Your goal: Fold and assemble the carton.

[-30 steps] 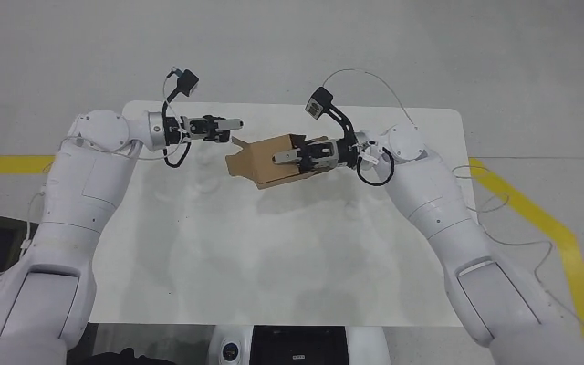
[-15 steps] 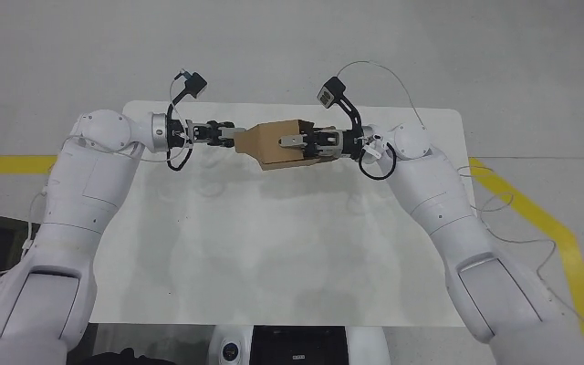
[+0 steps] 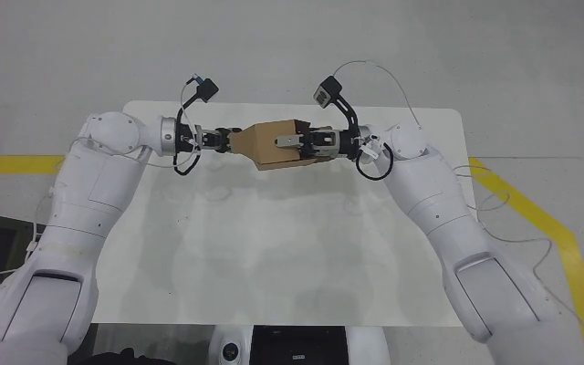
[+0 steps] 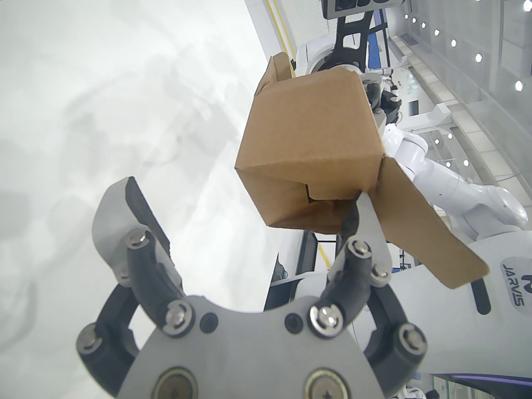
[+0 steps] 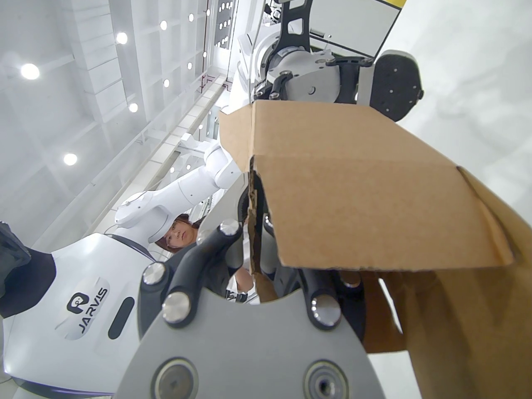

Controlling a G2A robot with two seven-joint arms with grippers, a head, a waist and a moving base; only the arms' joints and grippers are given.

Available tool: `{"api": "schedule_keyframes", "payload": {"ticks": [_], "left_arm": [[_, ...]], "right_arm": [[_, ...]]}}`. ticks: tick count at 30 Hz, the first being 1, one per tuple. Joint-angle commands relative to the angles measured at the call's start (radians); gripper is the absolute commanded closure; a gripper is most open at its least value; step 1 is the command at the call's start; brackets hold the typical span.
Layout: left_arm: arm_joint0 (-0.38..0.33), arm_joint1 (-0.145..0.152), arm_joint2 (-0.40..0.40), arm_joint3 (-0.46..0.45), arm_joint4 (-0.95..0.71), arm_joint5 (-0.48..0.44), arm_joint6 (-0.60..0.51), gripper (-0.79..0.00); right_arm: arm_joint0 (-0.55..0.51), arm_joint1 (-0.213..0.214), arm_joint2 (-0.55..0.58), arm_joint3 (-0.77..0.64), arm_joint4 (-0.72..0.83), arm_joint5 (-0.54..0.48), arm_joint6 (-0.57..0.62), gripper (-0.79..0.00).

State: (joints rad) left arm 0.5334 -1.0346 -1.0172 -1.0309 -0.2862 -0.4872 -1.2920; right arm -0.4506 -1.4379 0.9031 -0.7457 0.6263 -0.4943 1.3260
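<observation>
my right tool (image 5: pixel 252 234) is clamped on one wall of the brown carton (image 4: pixel 307 139), holding it in the air over the far part of the white desk (image 3: pixel 274 274), clear of its surface; my left tool (image 3: pixel 225 139) stands spread wide at the carton's other end, one finger (image 4: pixel 365 226) touching the edge where an open flap (image 4: pixel 419 226) hinges outward, the other finger apart from the board; judged: thin corrugated board, light, stiff across its panels, weak at the creases, easily crushed by a hard pinch; best held on a flat panel near a fold, with flaps pushed along their score lines.
</observation>
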Motion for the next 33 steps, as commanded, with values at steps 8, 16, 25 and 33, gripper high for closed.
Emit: {"api": "schedule_keyframes", "payload": {"ticks": [8,16,25,33], "left_arm": [[0.0,0.001,0.001,0.002,0.001,0.001,0.005,-0.785],[0.0,0.002,0.001,0.001,0.001,-0.003,0.009,-0.785],[-0.001,0.002,0.002,0.002,-0.001,-0.002,0.009,-0.785],[-0.003,0.002,0.004,0.001,-0.002,-0.003,0.008,-0.785]], "right_arm": [[-0.004,-0.004,-0.001,-0.009,0.0,0.007,0.007,0.0],[-0.004,-0.006,0.002,-0.01,-0.003,0.012,0.012,0.0],[-0.006,-0.008,0.005,-0.012,-0.006,0.014,0.014,0.0],[-0.007,-0.009,0.006,-0.013,-0.009,0.019,0.018,0.0]]}}
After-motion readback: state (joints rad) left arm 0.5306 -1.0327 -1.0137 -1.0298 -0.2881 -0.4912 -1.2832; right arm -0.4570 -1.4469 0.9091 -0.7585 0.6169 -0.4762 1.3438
